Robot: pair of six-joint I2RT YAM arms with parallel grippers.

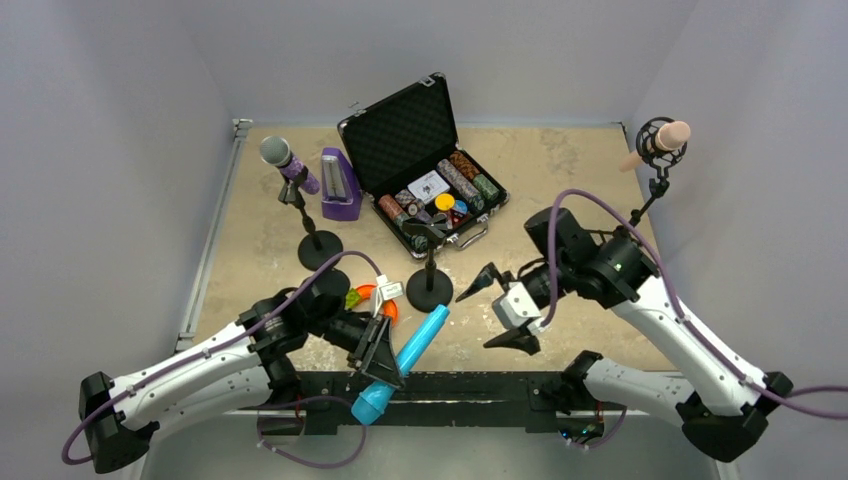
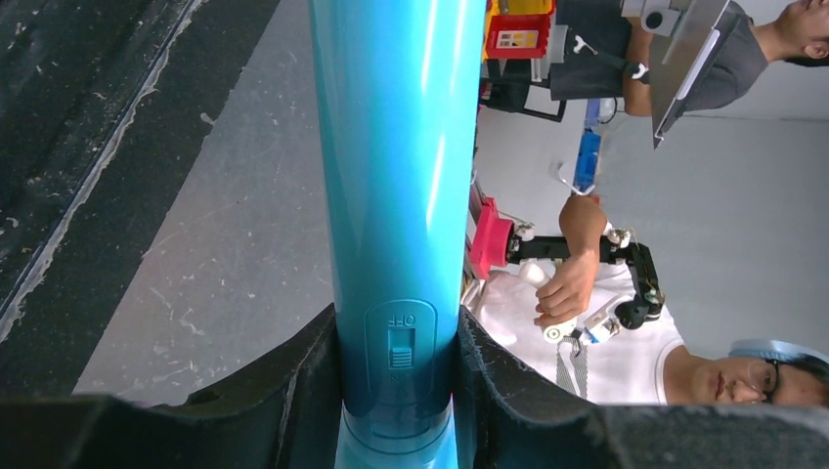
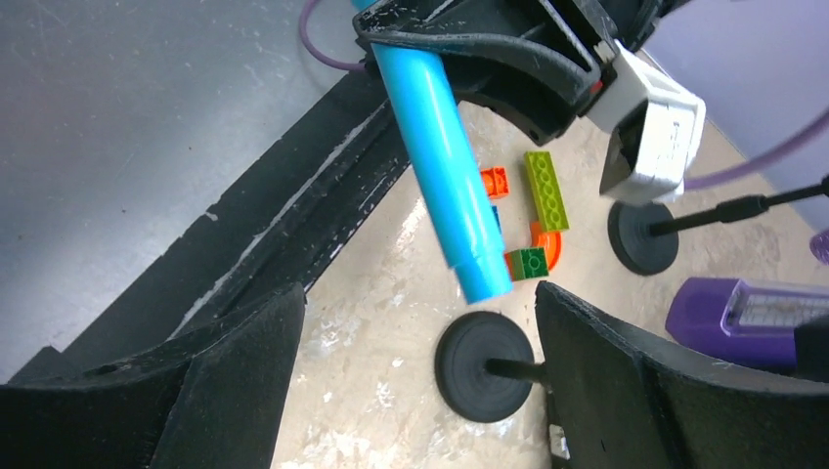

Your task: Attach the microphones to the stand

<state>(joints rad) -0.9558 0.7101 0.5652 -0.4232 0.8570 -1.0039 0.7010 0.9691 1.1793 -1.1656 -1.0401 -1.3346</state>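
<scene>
Left gripper (image 1: pixel 392 362), lower centre of the top view, is clamped on the cyan microphone (image 1: pixel 426 330) at its switch, with fingers (image 2: pixel 293 391) pressing both sides. The microphone is tilted, its head low toward the bottom of the frame. Its tail points up-right toward the centre stand (image 1: pixel 430 288), near it but apart.

Right gripper (image 1: pixel 498 312), right of centre, has its jaws spread wide, apart from the microphone.

Purple microphone (image 1: pixel 284 157) sits on the left stand (image 1: pixel 320 248), upper left. Pink microphone (image 1: pixel 668 137) sits on the right stand (image 1: pixel 650 200), upper right. Chip case (image 1: pixel 420 160) lies open, top centre.

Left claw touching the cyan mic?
Touching. Left wrist view: the left claw clamps the cyan mic from both sides, no gap showing.
</scene>
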